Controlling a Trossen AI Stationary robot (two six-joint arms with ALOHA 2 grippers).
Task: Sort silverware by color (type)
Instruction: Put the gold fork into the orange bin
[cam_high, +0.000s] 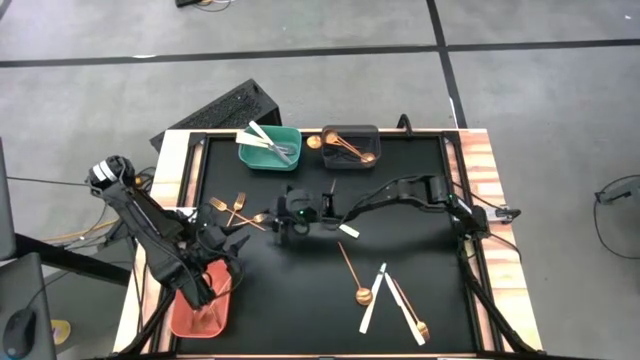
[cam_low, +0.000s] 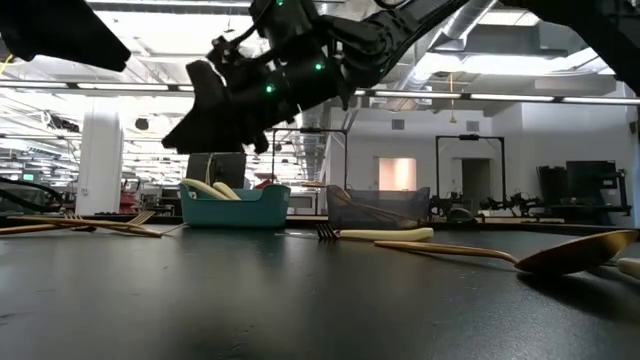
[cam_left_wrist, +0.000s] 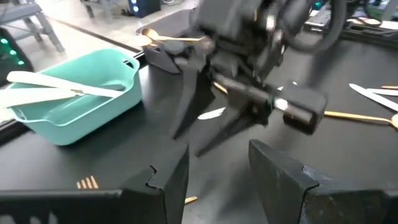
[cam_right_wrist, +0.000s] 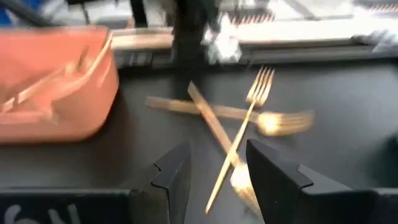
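- Your right gripper (cam_high: 283, 226) hangs mid-tabletop, fingers spread, nothing held, beside the crossed gold forks (cam_right_wrist: 249, 118).
- Left gripper (cam_high: 228, 243) sits open too, near the salmon bin (cam_high: 200, 308) at the tabletop's front-left corner.

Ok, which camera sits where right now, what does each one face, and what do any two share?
High view: overhead, straight down on the table; both arms show, right gripper at centre.
Low view: table height, looking across to the teal bin; right arm hangs above.
Left wrist view: behind the open left gripper, facing the right arm and teal bin.
Right wrist view: behind the open right gripper, facing crossed gold forks and the salmon bin.
Shared: teal bin appears in high, low and left wrist views.
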